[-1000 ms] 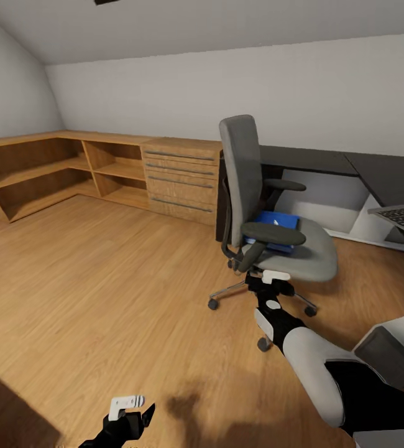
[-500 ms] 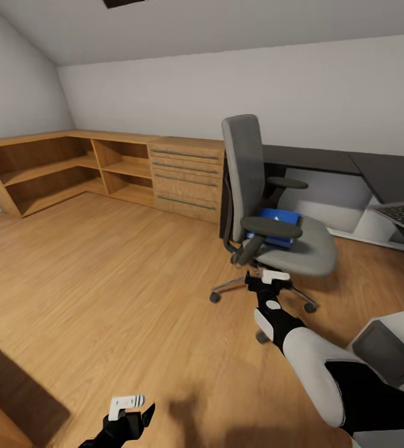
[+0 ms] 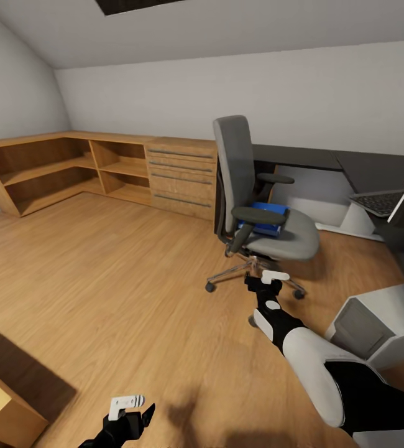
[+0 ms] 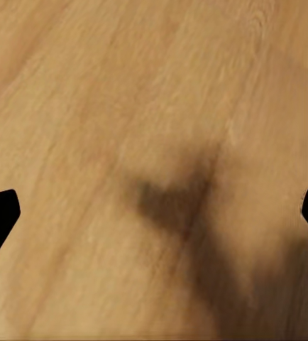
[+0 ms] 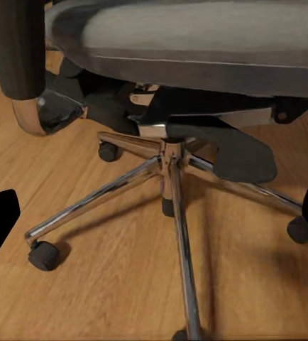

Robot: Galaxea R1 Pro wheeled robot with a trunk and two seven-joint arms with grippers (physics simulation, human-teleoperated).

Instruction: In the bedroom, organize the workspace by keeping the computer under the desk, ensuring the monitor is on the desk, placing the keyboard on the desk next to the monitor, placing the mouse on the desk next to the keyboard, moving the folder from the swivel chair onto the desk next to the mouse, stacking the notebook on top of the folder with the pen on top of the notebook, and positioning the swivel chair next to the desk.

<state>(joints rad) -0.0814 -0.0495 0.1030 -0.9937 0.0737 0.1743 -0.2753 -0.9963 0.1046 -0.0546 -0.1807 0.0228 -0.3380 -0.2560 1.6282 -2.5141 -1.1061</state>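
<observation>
While folder lies on chair seat left of surface, right fingers spread, empty, low near chair base; left fingers spread over floor.

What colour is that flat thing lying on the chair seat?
Bright blue: the folder, clearest in the head view.

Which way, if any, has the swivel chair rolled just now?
No: the swivel chair still overlaps the right edge of the oak drawers; the camera shifted.
</observation>
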